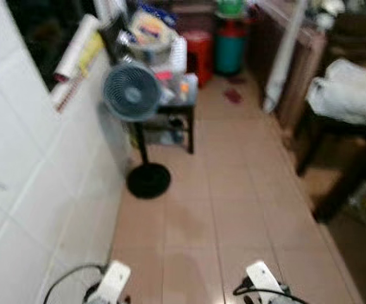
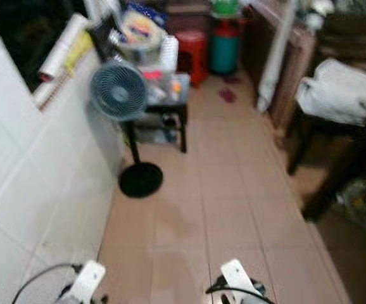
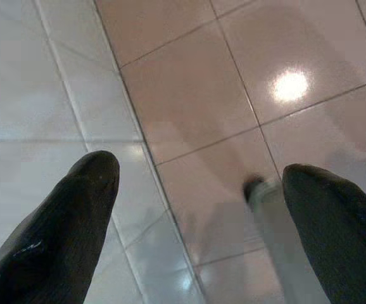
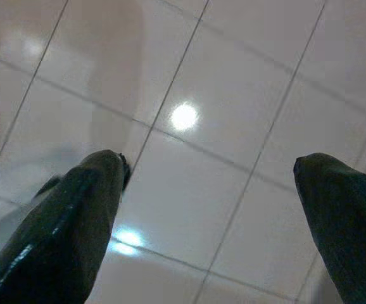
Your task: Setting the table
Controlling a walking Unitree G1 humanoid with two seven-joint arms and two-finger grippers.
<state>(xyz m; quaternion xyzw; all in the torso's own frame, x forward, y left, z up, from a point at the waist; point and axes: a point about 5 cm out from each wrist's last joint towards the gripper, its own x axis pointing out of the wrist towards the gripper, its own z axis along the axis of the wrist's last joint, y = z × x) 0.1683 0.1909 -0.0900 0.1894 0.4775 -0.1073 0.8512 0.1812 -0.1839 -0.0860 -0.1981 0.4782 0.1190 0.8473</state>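
Both arms hang low, their silver wrists at the bottom edge of the head views: the left arm (image 1: 113, 282) and the right arm (image 1: 262, 278). In the left wrist view my left gripper (image 3: 199, 174) is open, its black fingers spread over pink floor tiles beside the white tiled wall. My right gripper (image 4: 208, 168) is open too, with nothing between its fingers, above shiny pink floor. A dark chair (image 1: 351, 149) with a white plastic bag (image 1: 347, 92) on it stands at the right. No tableware can be made out.
A white tiled wall (image 1: 37, 183) runs along the left. A grey standing fan (image 1: 132, 92) on a black round base (image 1: 149, 180) stands before a cluttered small black table (image 1: 173, 114). Red stool (image 1: 199, 57) and green container (image 1: 229, 47) lie far back. Pink floor (image 1: 227, 215) runs down the middle.
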